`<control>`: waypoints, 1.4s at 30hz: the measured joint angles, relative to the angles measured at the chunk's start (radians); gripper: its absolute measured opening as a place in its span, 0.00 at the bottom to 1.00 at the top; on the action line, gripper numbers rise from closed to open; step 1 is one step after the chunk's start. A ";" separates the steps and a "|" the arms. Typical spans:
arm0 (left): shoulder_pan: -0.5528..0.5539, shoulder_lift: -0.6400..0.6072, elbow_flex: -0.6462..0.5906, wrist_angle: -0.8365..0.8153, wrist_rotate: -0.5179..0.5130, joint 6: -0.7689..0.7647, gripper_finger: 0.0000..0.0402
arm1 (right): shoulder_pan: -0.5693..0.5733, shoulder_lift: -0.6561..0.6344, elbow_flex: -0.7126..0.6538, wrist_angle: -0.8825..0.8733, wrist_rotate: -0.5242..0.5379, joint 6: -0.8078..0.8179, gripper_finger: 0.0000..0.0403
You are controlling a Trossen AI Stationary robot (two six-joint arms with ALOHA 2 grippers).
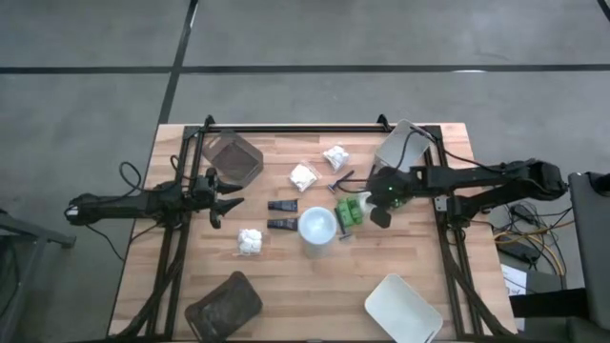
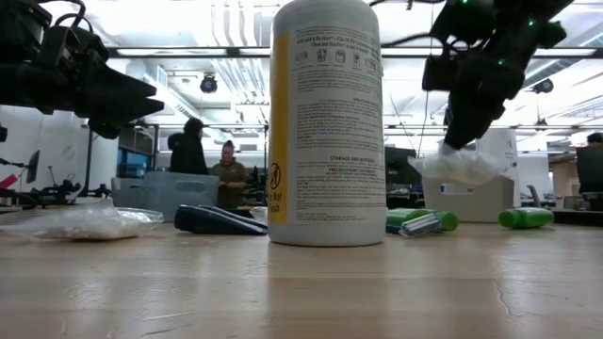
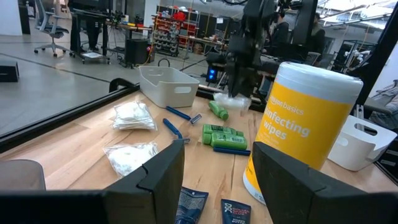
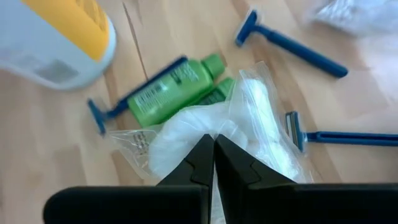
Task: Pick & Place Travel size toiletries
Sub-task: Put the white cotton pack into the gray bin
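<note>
Since the right gripper (image 4: 213, 149) has its fingers pinched fully together on the white cotton packet (image 4: 205, 134), I read it lifted clear of the green bottles (image 1: 351, 211), right of the wipes canister (image 1: 317, 227). Left gripper (image 1: 229, 202) waits spread, empty, left of the canister.

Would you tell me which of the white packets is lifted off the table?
The white packet pinched in the right hand; the other packets lie flat on the wood.
</note>
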 joint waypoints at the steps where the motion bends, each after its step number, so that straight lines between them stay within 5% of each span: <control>1: 0.000 0.000 0.000 0.000 0.000 0.000 0.49 | 0.000 -0.016 0.000 0.000 0.001 0.009 0.02; 20: 0.000 0.000 0.000 0.000 0.000 0.000 0.49 | -0.024 -0.124 0.032 0.005 0.013 0.052 0.02; 42: 0.000 0.000 0.000 0.000 0.000 0.000 0.49 | -0.335 -0.123 0.032 0.010 0.013 -0.001 0.02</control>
